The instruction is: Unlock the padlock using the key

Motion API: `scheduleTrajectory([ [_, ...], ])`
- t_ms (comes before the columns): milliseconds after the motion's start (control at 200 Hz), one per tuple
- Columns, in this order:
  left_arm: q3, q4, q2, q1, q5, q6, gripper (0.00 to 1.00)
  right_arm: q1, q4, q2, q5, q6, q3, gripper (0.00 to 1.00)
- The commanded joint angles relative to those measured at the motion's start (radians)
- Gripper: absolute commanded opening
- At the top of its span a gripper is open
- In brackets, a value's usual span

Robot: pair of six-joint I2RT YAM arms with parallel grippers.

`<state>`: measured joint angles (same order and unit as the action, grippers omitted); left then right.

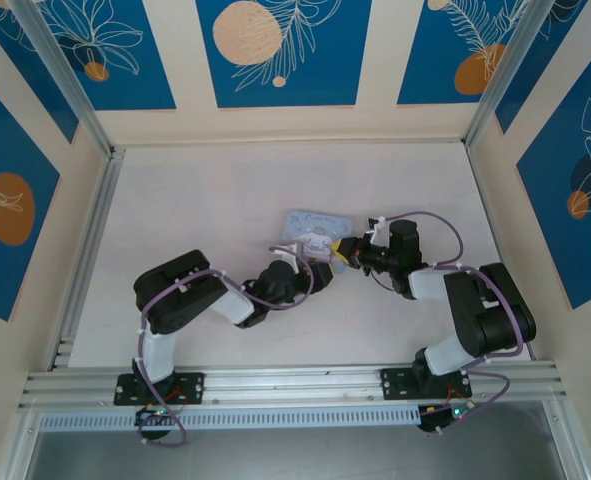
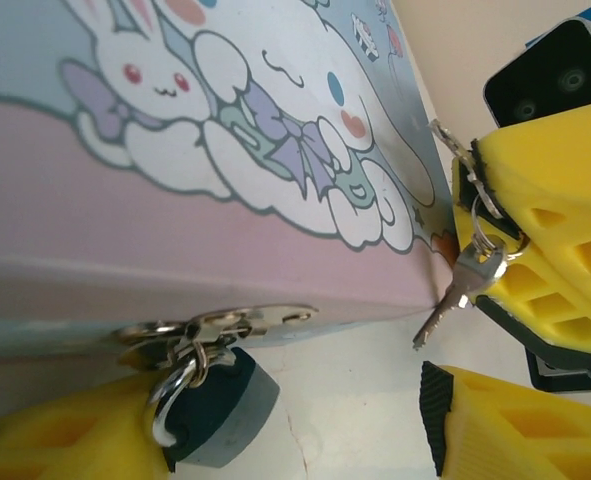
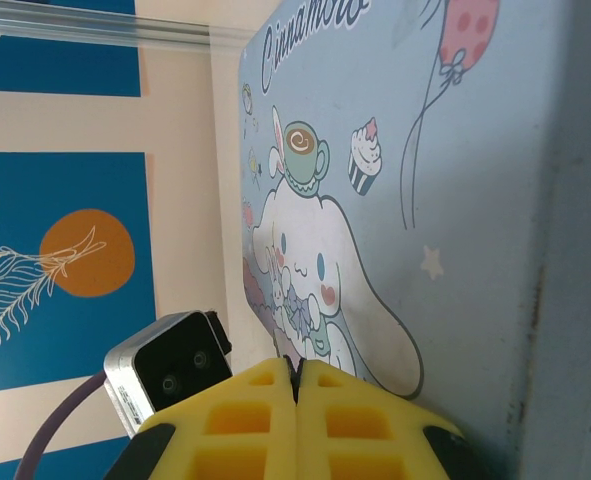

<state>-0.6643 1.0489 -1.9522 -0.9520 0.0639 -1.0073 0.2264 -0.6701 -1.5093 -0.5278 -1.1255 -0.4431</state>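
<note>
White table (image 1: 225, 190), right tool (image 3: 297, 372) clamped holding key (image 2: 467, 282), left tool (image 2: 315, 425) wide apart

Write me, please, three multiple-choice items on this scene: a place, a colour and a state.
1. Where does the padlock hang? A from the tin's hasp; B atop the tin's lid; C inside the tin.
2. What colour are the right gripper's fingers? A red; B yellow; C green.
3. How do those fingers stand? A wide apart; B crossed; C pressed together.
Answers: A, its shackle hooks the hasp; B, both show yellow; C, only a seam parts them.
</note>
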Motion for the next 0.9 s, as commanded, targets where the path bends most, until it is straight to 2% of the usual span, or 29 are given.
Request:
scheduleTrajectory([
  [0,0.027,0.101,0.032,-0.007,0.025,-0.038,0.64,-0.001,0.035,-0.022,-0.001,-0.002,-0.013,0.00],
  [195,0.042,0.066,0.070,-0.022,0.054,-0.033,0.62,-0.001,0.038,-0.024,0.002,0.001,-0.017,0.00],
  [500,-0.007,-0.025,-0.001,-0.024,0.093,-0.067,0.60,-0.002,0.036,-0.028,0.001,0.001,-0.009,0.00],
  [670,-0.024,-0.026,-0.036,-0.031,0.113,-0.081,0.58,-0.001,0.037,-0.029,0.000,-0.001,-0.011,0.00],
  [895,-0.010,0.015,-0.072,-0.067,0.197,-0.124,0.53,-0.001,0.043,-0.031,0.001,0.002,-0.021,0.00],
])
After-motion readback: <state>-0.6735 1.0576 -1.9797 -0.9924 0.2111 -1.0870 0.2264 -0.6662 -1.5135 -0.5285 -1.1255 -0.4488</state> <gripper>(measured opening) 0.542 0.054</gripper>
